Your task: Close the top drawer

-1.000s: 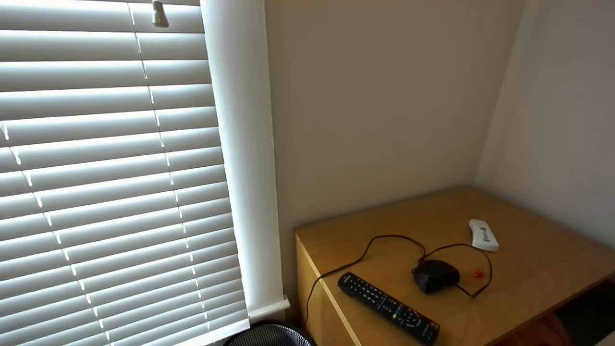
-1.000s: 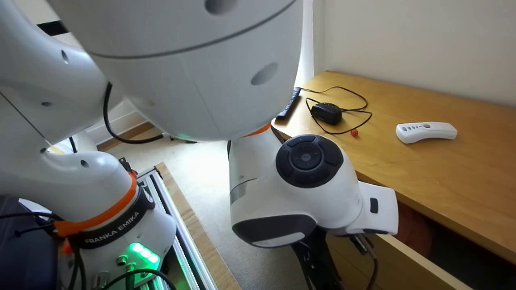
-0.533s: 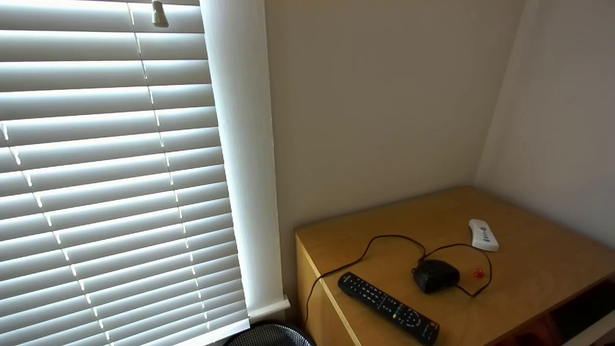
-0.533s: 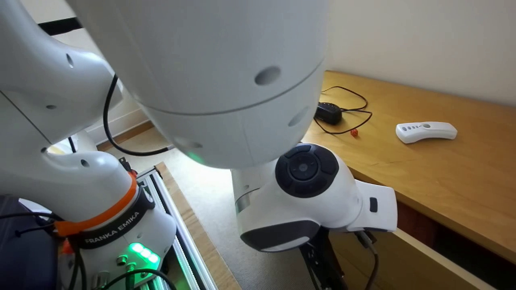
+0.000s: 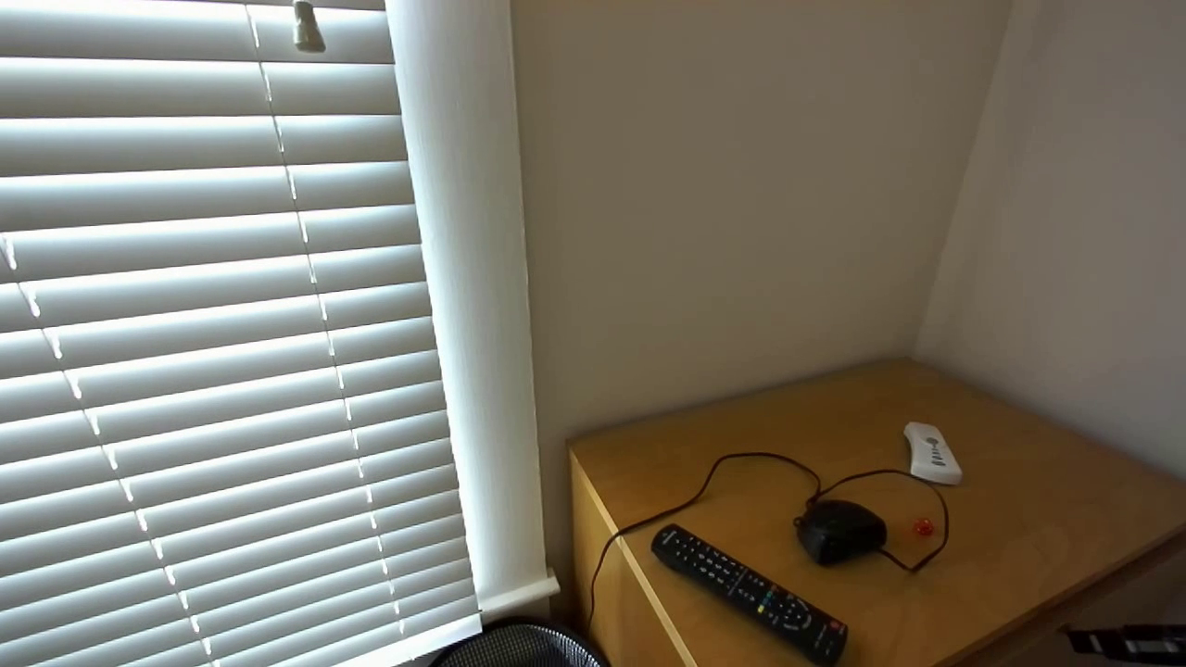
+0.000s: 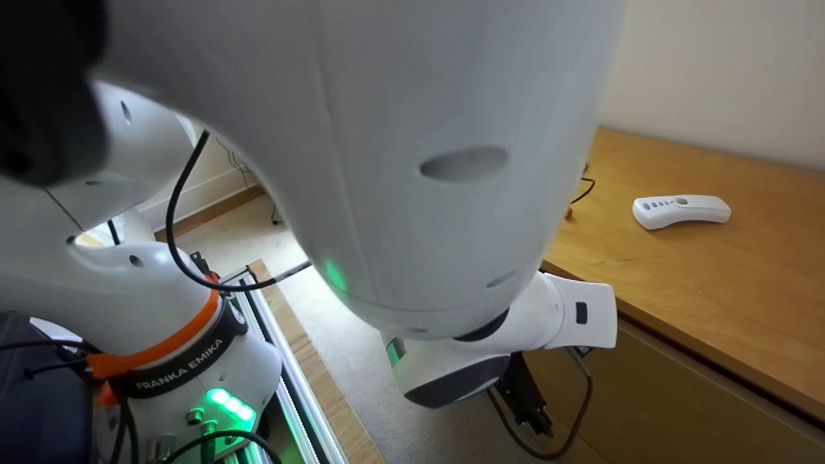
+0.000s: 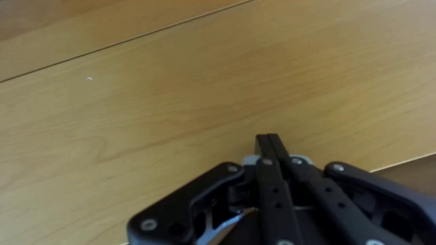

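Black and jointed, the gripper (image 7: 268, 136) is seen at the lower middle of the wrist view, its two fingers set flush together. Most of that frame is filled by a pale wood panel (image 7: 153, 112), crossed by a dark seam at upper left; whether the panel is touched by the tips cannot be told. In an exterior view the gripper is carried beneath the white arm (image 6: 412, 193), below mid-frame, and at lower right the top drawer (image 6: 683, 399) is seen just under the edge of the wooden top (image 6: 760, 290), parted from it by a narrow dark gap. On that top a white remote (image 6: 682, 211) is shown in both exterior views. A black remote (image 5: 749, 593), a corded black device (image 5: 840, 531) and a small red object (image 5: 923, 526) are seen at lower right in an exterior view, with blinds (image 5: 204, 324) framed at left and a mesh bin (image 5: 521, 646) cut off at the bottom edge
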